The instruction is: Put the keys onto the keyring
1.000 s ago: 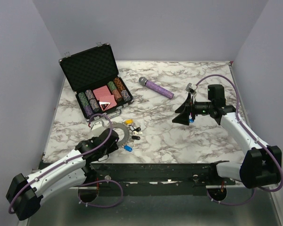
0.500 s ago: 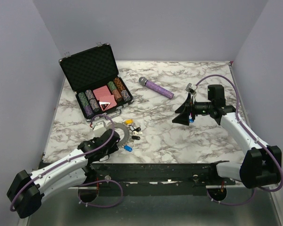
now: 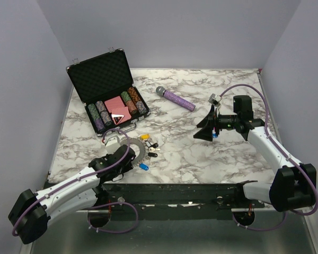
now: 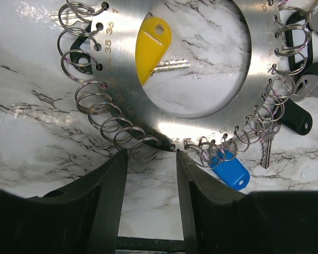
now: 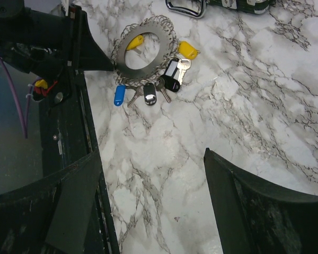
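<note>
A marble-look bench (image 3: 201, 153) is shut in by plain lilac walls (image 3: 175, 32). The flat, shiny keyring (image 4: 124, 100), edged with wire loops, is laid by the front edge, with the keys (image 5: 150, 93) beside it. The left gripper (image 4: 151, 159) is held half open and empty at its rim. The right gripper (image 5: 151, 153) is spread wide.

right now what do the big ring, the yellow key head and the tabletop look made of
Keyring: brushed silvery metal, with glare and stamped numbers. Yellow key head: smooth opaque plastic, likely; its blade is bare metal. Tabletop: marble-veined, faintly glossy; real stone or printed laminate, cannot tell.
</note>
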Robot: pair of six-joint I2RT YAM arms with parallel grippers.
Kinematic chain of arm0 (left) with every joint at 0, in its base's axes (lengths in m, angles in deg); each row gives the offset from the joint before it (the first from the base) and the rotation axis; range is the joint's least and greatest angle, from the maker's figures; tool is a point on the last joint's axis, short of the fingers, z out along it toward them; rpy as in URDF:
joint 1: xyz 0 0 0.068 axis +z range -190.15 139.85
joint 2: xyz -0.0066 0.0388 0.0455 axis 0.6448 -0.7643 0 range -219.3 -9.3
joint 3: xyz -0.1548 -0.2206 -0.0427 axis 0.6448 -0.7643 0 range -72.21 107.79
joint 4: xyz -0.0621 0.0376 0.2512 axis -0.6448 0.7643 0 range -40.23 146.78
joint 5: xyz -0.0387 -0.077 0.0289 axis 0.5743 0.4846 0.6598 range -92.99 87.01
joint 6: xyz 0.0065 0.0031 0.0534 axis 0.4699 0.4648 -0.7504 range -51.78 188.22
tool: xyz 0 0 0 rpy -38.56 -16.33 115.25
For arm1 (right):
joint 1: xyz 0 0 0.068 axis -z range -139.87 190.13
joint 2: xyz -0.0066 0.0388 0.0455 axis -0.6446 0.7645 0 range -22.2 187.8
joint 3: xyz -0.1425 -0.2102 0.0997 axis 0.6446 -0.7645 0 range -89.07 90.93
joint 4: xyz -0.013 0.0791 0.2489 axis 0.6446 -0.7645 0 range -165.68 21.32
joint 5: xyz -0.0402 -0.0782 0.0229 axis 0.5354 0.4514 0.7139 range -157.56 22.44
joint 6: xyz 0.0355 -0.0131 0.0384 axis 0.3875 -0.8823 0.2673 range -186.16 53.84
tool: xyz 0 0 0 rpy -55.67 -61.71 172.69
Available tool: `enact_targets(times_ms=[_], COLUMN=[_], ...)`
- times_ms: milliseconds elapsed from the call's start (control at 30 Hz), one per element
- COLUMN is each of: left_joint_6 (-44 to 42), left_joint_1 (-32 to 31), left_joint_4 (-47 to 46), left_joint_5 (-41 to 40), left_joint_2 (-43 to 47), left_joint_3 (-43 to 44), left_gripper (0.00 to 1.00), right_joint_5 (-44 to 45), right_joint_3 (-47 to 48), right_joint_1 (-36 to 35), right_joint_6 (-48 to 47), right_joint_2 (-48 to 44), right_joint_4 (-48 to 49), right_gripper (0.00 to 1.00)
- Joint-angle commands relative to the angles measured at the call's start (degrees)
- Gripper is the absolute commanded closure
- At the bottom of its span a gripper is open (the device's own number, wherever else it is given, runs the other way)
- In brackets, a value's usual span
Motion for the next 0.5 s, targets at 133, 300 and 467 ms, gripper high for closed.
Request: enact_targets(times_ms=[133,300,467], left_joint_6=[0.0,0.0,0.0], left_joint_1=[0.4,0.4,0.3], left_joint_4=[-1.0,-1.4,-1.1], left_joint_5=[-0.2,0.0,0.0], left_joint_2=[1.2,3.0,3.7], left_joint_3=[-0.9,-1.5,-1.7], left_gripper=[0.54,0.57,0.59], right_joint_5=[-0.4,-0.5,-0.5], right_joint_3=[-0.7,-0.7,-0.7], right_joint_1=[0.2,0.2,0.3], right_joint_6=[0.5,0.5,0.5], right_joint_2=[0.3,0.3,0.2], right_joint_4=[1.2,1.2,1.2], right_gripper=[0.14,0.14,0.14])
